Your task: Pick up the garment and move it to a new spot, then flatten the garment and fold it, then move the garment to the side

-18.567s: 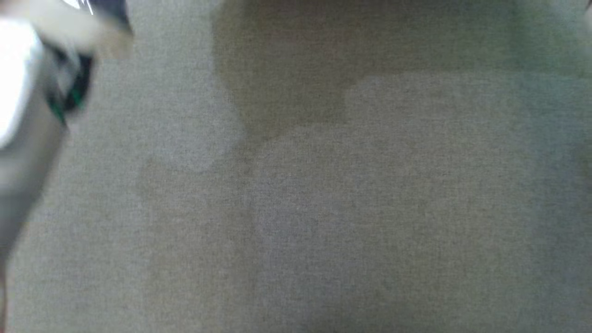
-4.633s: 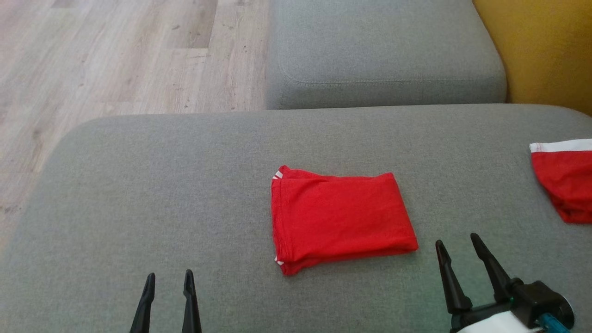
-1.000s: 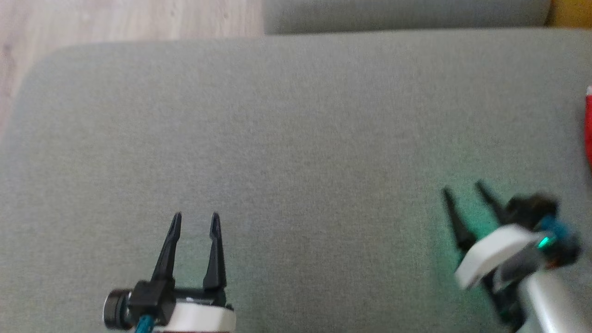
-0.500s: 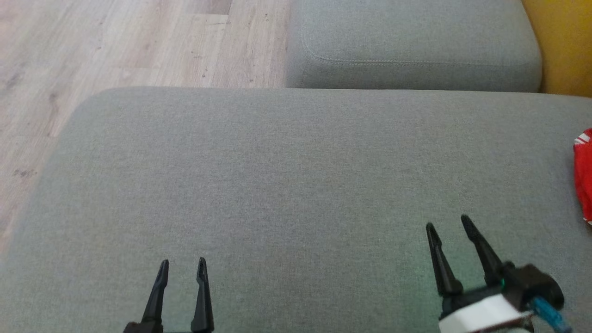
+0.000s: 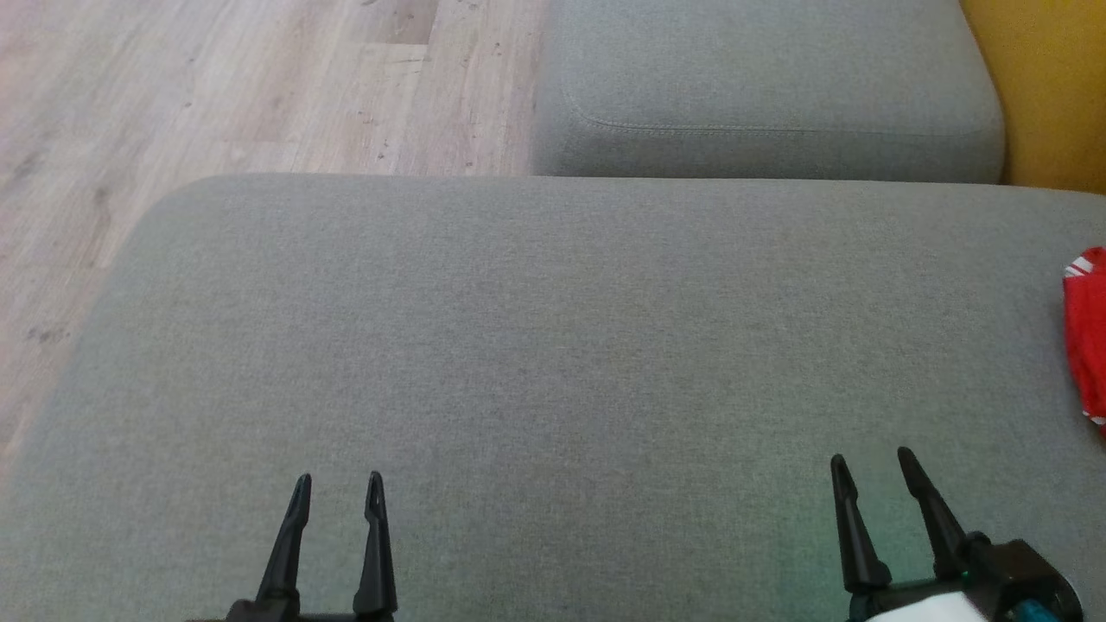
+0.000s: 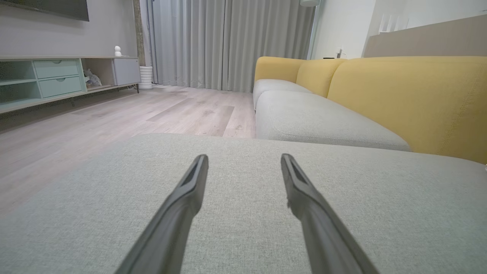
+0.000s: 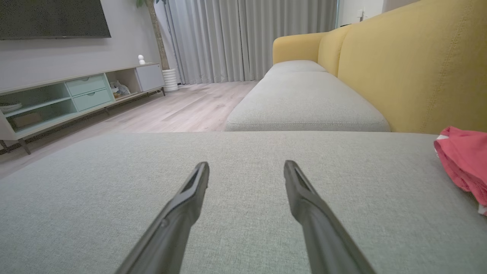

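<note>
A red garment (image 5: 1087, 328) with white trim lies at the far right edge of the grey cushion (image 5: 553, 345), cut off by the head view's border; it is a red bundle (image 7: 462, 161) at the right of the right wrist view. My left gripper (image 5: 337, 479) stands open at the lower left, nothing between its fingers (image 6: 190, 190). My right gripper (image 5: 871, 462) is open at the lower right, well short of the garment, its fingers (image 7: 300, 190) just above bare cushion.
A second grey seat cushion (image 5: 760, 86) sits beyond, with the yellow backrest (image 5: 1037, 86) to the right. Wooden floor (image 5: 216, 86) lies past the cushion's left and far edges. A low TV cabinet (image 7: 76, 95) and curtains (image 7: 247, 38) stand across the room.
The head camera has tilted and settled, shifting the whole picture. Both grippers have drawn back toward the bottom edge, still open. The folded red garment, central 4.6 s ago, now lies at the right edge.
</note>
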